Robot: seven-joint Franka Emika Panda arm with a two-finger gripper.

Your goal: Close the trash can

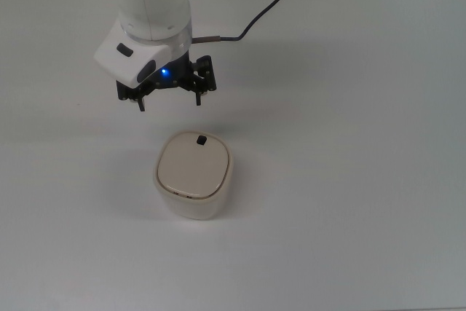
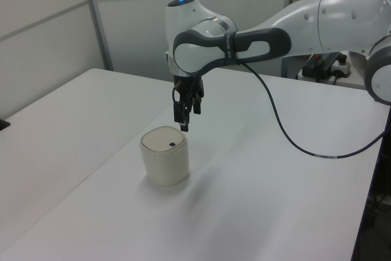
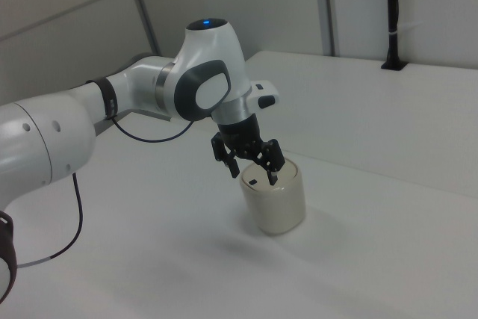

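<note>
One small cream-beige plastic trash can (image 1: 193, 175) of rounded-square shape stood on the plain white worktop (image 1: 349, 180), and its flat lid (image 1: 194, 166) lay down level on the body, closed. A tiny black tab (image 1: 201, 139) sat at the lid's edge nearest the pincer. The black two-finger pincer (image 1: 170, 100) of the white arm (image 2: 317, 22) hung in the air, released, its two fingers spread well apart and gripping nothing. In the top view the trash can lay just below the pincer, a little toward the top view's right, with a strip of bare worktop showing between the fingertips (image 1: 197, 102) and the lid. In the left view the pincer (image 2: 182, 120) hung just above the can (image 2: 165, 156) and slightly toward the left view's right, apart from it. In the right view the pincer (image 3: 252, 169) overlapped the can's (image 3: 274, 198) upper edge; contact could not be judged there, though the other two views showed a gap. A small blue light (image 1: 165, 73) glowed on the arm just above the pincer, and a black cable (image 1: 255, 16) ran away from the wrist across the worktop.
</note>
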